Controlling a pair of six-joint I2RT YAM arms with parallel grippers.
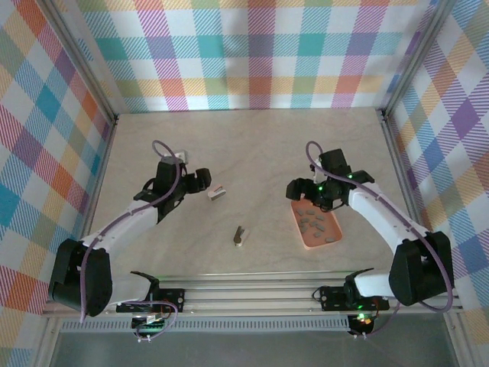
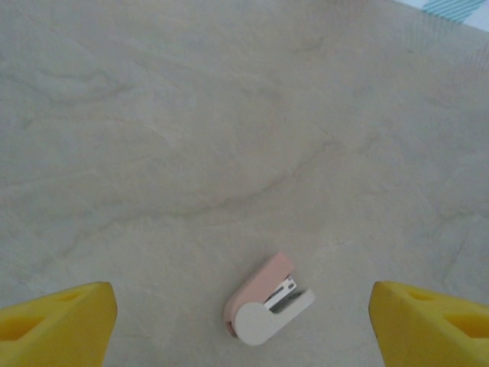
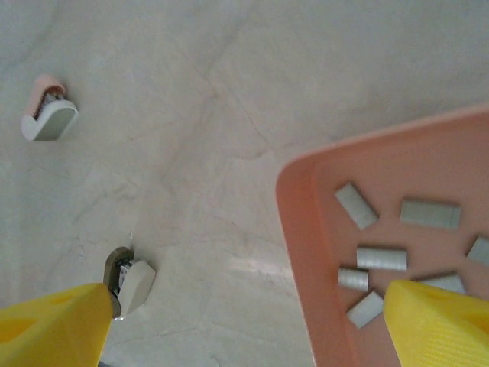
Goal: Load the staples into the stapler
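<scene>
Staples (image 3: 381, 258) sit loose in the tray (image 3: 302, 229) on the right side of the table (image 1: 252, 145), little grey strips lying flat at all angles. Stapler (image 1: 240, 236) lies on its own mid-table toward the near edge, well apart from the tray. Right gripper (image 1: 300, 193) hangs over the tray's far end, fingers spread wide with nothing in them. Left gripper (image 1: 202, 183) is spread and empty too, hovering by the pink stapler (image 2: 267, 310), which isn't the one we want. We reckon the strips are featherlight, stiff but easy to snap, and slick on the tray floor, so we'd pinch one across its long sides at the middle. The stapler looks light enough to skid, so we'd clamp its body by the sides.
</scene>
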